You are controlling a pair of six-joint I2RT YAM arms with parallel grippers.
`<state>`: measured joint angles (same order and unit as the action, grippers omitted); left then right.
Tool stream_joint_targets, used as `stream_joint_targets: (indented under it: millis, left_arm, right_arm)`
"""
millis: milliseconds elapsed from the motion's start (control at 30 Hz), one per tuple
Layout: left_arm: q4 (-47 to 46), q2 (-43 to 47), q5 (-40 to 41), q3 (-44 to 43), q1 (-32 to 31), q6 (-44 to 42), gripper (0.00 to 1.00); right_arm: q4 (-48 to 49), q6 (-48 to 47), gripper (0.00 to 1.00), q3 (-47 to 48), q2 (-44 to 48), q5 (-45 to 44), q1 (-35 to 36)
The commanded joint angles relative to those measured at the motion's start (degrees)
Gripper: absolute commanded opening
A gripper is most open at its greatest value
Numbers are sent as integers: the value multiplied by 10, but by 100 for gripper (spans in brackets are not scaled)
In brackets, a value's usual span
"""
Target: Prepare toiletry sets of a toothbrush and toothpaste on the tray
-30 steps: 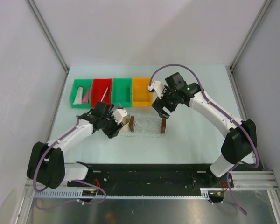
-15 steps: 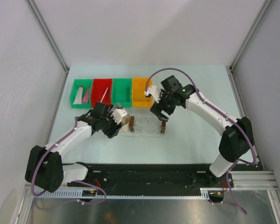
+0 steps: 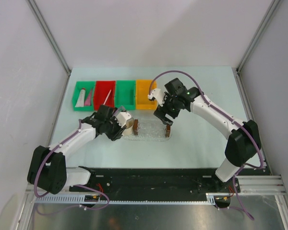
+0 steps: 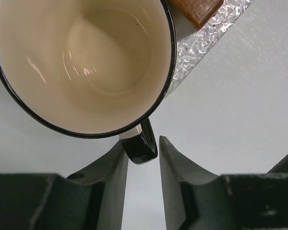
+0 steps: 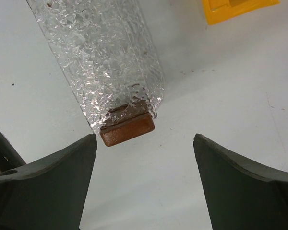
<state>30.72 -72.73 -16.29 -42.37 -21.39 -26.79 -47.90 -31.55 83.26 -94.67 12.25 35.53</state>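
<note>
The clear tray (image 3: 151, 130) lies mid-table with a brown block at each end; its right block (image 5: 127, 130) and textured wall (image 5: 105, 62) show in the right wrist view. My right gripper (image 3: 164, 118) (image 5: 145, 143) is open and empty, just above that right block. My left gripper (image 3: 119, 125) (image 4: 143, 146) is closing on the black handle (image 4: 140, 143) of a cream cup (image 3: 127, 120) (image 4: 81, 62) beside the tray's left block (image 4: 194, 9). The white toothbrush (image 3: 108, 97) lies in the red bin. The pink toothpaste (image 3: 89, 98) lies in the left green bin.
Four bins stand in a row at the back: green (image 3: 78, 88), red (image 3: 103, 87), green (image 3: 125, 93), orange (image 3: 145, 93), whose corner shows in the right wrist view (image 5: 235, 9). A white tube (image 3: 80, 99) lies beside the pink one. Walls stand on both sides.
My right gripper has moved slightly down toward the tray's right end. My left gripper and the cup have barely shifted.
</note>
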Motion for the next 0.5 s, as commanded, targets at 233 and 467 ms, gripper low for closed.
stream_joint_targets:
  millis: [233,467]
  left_arm:
    - [-15,30,3,13,-5,16,30]
    - [-14,35,11,23,-5,16,30]
  right_arm:
    - [4,0,87,-6,3,-10,6]
    - [5,1,87,-7,0,-14,10]
